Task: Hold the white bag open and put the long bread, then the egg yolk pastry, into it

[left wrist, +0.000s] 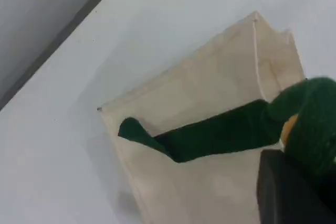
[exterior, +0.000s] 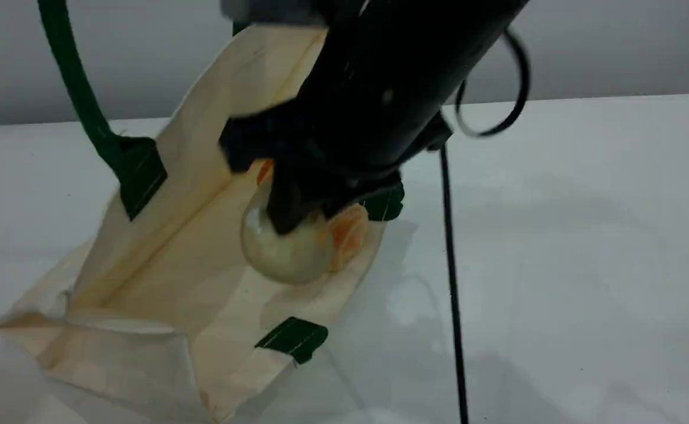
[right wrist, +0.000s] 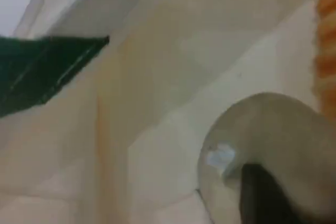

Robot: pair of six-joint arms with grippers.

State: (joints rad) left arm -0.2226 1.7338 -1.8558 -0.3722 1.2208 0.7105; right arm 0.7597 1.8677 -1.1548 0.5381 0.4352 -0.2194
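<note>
The right gripper [exterior: 288,215] pinches the small, round, pale-beige egg yolk pastry [exterior: 285,256] just inside the mouth of the cream-white canvas bag [exterior: 162,277]. The pastry touches the orange ridged long bread [exterior: 349,235], which is mostly hidden by the arm. The left gripper [left wrist: 291,174], clamped on the dark green strap handle [left wrist: 220,135], holds the mouth up. Free room lies leftward.

Cream canvas bag [exterior: 162,277], smooth beige pastry [exterior: 285,256], glossy white table [exterior: 556,235]
</note>
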